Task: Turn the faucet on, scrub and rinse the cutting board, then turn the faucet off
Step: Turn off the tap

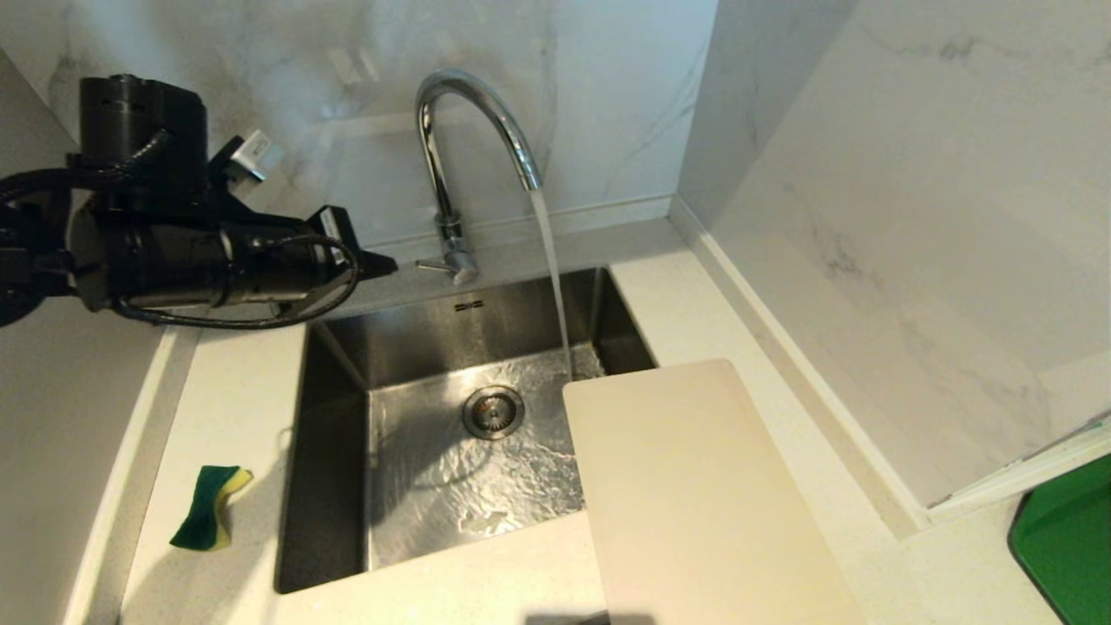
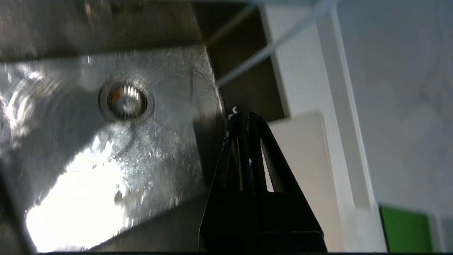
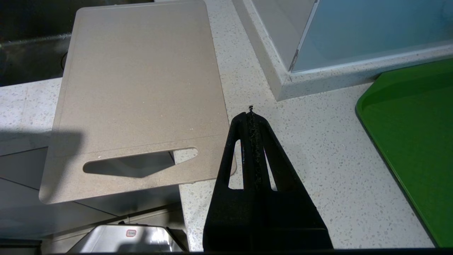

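**Cutting board: ready for scrubbing, water running**

Cutting board [image 1: 703,495] lies flat on the desk [image 1: 234,408] at the right of the sink [image 1: 451,451], its far corner overhanging the basin, its slotted handle end past the desk's front edge. Faucet [image 1: 473,130] is on: a stream falls from the spout into the basin, landing just beside the board's corner.

Left hand [image 1: 382,265] is clenched and empty, held level above the desk's back left corner, near the faucet lever [image 1: 438,265]. Right hand [image 3: 250,113] is clenched and empty, hovering over the desk just beside the board's handle end.

Sponge [image 1: 208,508] rests on the desk left of the sink, well apart from both hands.

Recommended procedure, as a judgement: open the left hand, lower it over the sponge and grip across its narrow side. Steady the board before scrubbing; its overhang may let it tip or slide into the basin.
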{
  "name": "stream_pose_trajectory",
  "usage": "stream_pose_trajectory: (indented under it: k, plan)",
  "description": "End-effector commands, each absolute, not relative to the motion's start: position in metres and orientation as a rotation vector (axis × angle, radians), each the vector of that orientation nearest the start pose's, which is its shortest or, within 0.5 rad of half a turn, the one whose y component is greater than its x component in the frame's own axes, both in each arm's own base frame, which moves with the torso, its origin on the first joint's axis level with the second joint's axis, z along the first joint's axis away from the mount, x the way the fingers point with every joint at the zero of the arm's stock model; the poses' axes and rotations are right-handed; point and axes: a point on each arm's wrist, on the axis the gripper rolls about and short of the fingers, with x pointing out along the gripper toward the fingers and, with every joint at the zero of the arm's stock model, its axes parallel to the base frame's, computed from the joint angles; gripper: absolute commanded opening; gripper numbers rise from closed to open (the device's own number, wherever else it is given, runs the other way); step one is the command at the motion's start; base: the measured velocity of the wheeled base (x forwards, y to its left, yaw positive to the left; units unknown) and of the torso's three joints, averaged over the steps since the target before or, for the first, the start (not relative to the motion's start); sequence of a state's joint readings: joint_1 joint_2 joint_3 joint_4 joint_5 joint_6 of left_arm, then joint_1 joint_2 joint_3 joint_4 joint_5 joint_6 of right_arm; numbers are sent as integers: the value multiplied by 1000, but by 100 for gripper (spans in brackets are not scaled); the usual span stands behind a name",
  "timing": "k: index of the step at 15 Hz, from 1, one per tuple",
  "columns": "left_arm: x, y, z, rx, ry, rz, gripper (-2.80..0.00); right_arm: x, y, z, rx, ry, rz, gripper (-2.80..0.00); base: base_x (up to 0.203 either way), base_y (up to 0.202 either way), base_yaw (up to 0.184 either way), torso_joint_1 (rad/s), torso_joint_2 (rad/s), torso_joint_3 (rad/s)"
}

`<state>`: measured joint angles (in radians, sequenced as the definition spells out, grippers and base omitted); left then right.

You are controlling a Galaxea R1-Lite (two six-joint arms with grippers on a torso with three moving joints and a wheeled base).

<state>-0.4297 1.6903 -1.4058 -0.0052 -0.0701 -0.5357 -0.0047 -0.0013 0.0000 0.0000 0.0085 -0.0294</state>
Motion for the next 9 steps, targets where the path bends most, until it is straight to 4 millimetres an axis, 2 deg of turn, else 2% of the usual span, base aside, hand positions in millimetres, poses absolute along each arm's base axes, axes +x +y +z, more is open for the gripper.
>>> stream_pose_trajectory:
  k: [1, 4, 9]
  plan:
    - [323, -169, 270, -462, 343, -343, -280, -23, 0, 75, -29, 0, 5, -280, 0, 0, 0, 0, 0, 0]
    - [353, -193, 262, -494, 180, -249, -280, -23, 0, 75, -30, 0, 5, -280, 0, 0, 0, 0, 0, 0]
    - [383, -201, 243, -474, 23, -248, -280, -23, 0, 75, -32, 0, 8, -280, 0, 0, 0, 0, 0, 0]
